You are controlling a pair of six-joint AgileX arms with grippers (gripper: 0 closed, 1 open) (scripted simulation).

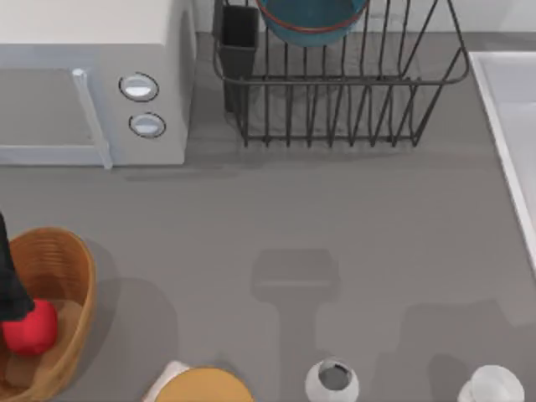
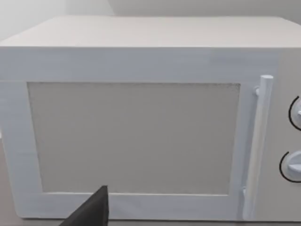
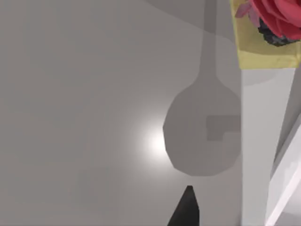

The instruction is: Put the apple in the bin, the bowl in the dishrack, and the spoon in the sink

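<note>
Resting in the basket (image 1: 71, 276) at eight o'clock on the table (image 1: 352, 218), the apple (image 1: 32, 327) sits under my left arm; whether its gripper grips the fruit I cannot tell. The bowl (image 1: 311, 21) stands in the rack (image 1: 335, 92) at twelve o'clock. The spoon step seems next, by the sink (image 1: 511, 109) at three o'clock; the right gripper's state I cannot tell.
</note>
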